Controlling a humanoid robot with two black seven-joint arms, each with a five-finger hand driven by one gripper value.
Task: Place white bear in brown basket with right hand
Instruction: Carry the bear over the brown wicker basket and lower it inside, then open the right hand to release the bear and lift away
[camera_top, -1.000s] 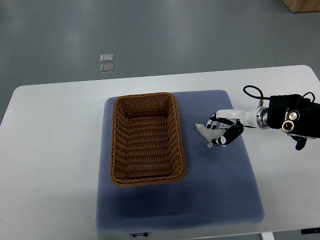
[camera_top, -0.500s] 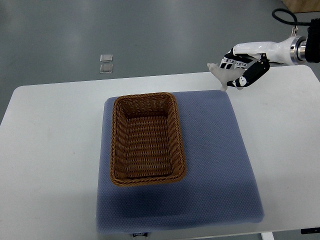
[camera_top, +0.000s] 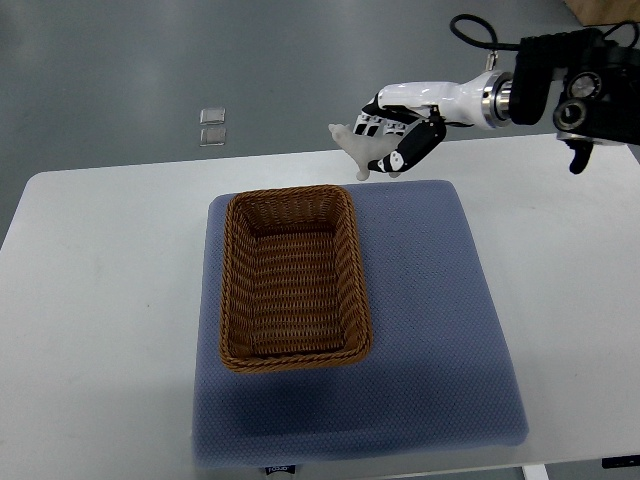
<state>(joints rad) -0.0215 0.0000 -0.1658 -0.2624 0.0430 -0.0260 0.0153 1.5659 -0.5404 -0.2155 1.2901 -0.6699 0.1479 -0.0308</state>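
**Bear held aloft beside the basket**

The small white toy bear (camera_top: 352, 148) is clasped in the curled fingers of the right hand (camera_top: 395, 135), raised above the far edge of the white surface (camera_top: 110, 260), just beyond the brown woven wicker basket (camera_top: 293, 277) on the blue-grey mat (camera_top: 430, 330). The bear is judged light and stiff, possibly smooth; a grip around its body is advised.

White table (camera_top: 110, 280) bearing a blue mat (camera_top: 440, 330), brown basket (camera_top: 292, 280) seemingly on the mat
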